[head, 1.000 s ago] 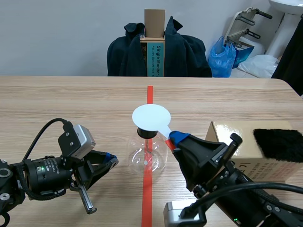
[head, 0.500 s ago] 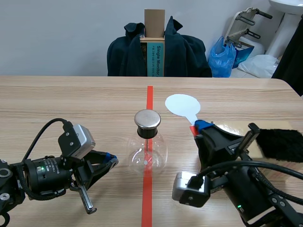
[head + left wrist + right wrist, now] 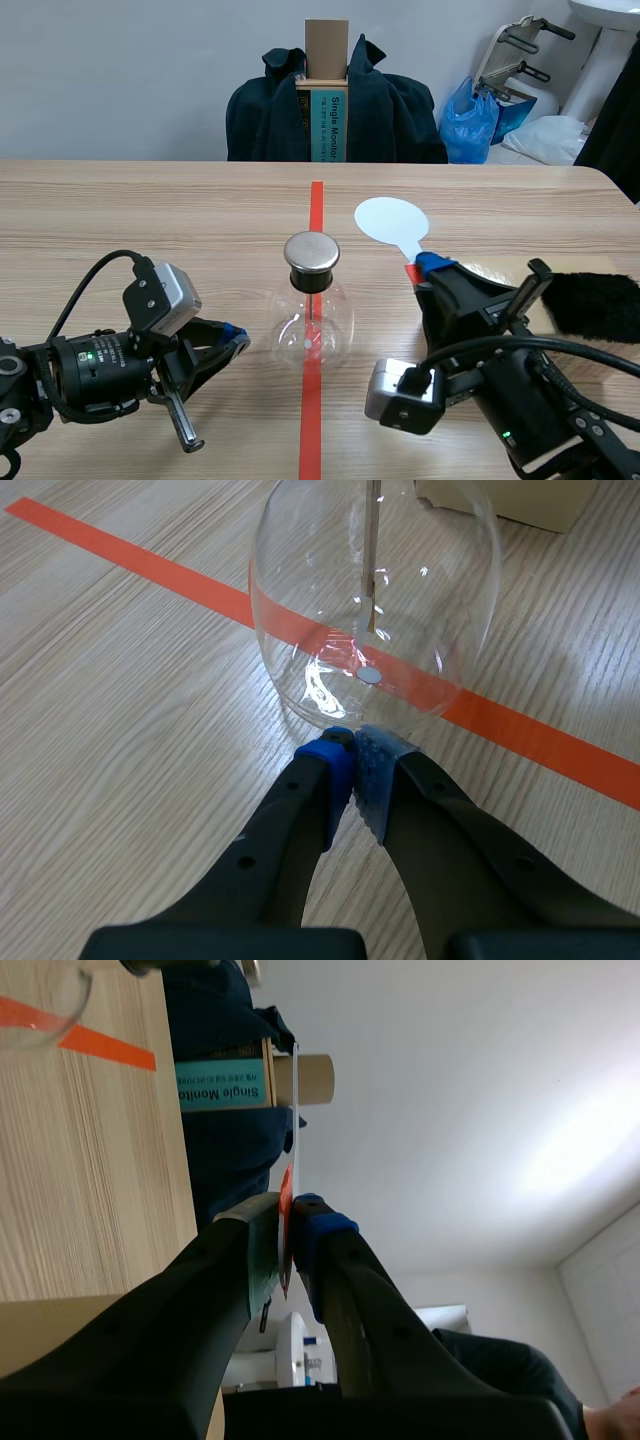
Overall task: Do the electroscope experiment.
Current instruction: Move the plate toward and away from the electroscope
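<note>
Our right gripper [image 3: 421,268] is clamped on the orange-red handle of the white paddle [image 3: 392,221]; in the right wrist view we see the thin plate edge-on, pinched between the two pads. The paddle is held in the air to the right of the electroscope [image 3: 312,322] and a little farther off. Its long axis runs from the handle at the gripper up and away to the round disc, which points toward the far side and slightly left. The disc is beside the metal cap [image 3: 312,252], not over it and not touching it.

Our left gripper [image 3: 350,750] has its fingers together on nothing, with its tips just at the near-left wall of the glass bulb. The electroscope stands upright on the tape line [image 3: 311,420], with its cap on top and its rod hanging straight down inside.

We judge the task to be mid-way: the paddle is in hand, and the black fur [image 3: 598,304] lies on the cardboard box [image 3: 472,270] at the right. We cannot tell whether the paddle is charged. What remains is to bring the disc to the cap and watch the leaves.
</note>
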